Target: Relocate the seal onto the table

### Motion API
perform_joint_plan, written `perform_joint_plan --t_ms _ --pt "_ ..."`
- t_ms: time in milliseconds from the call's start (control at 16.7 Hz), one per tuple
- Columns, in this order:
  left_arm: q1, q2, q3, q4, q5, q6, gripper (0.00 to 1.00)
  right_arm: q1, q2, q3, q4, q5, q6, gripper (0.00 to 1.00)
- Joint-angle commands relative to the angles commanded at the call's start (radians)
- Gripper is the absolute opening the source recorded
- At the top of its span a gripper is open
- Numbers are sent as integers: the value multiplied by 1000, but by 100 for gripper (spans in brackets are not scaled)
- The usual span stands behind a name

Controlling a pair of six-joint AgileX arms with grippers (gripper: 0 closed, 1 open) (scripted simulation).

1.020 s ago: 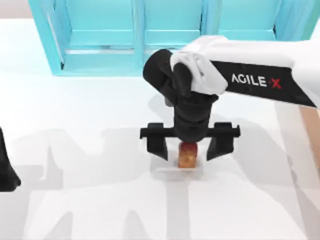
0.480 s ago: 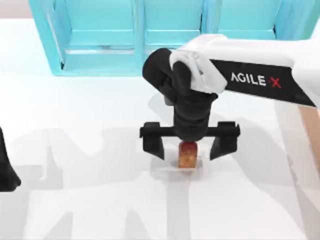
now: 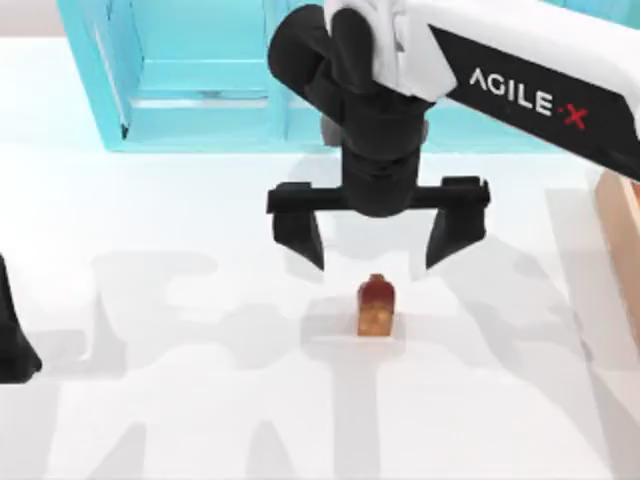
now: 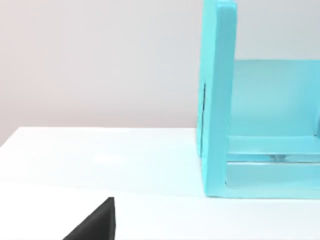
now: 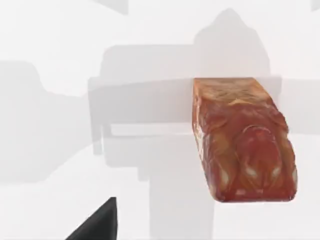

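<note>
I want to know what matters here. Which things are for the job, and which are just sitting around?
For the job:
seal, standing on the table
right pincer, open above it

Just there:
light-blue cabinet
tan wooden box
left arm, parked at the table's left edge

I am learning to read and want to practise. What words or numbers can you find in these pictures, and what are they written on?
"AGILE·X" stands in white letters, with a red X at the end, on the black band of the right arm in the top view.
No other text: the seal, the table and the light-blue cabinet carry no words or numbers that can be read.
</note>
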Motion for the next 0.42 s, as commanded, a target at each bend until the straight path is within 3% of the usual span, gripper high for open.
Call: perform_joint_plan --t_ms 420 --pt "0 0 0 0 0 0 100 -6 -30 218 -212 -4 -6 100"
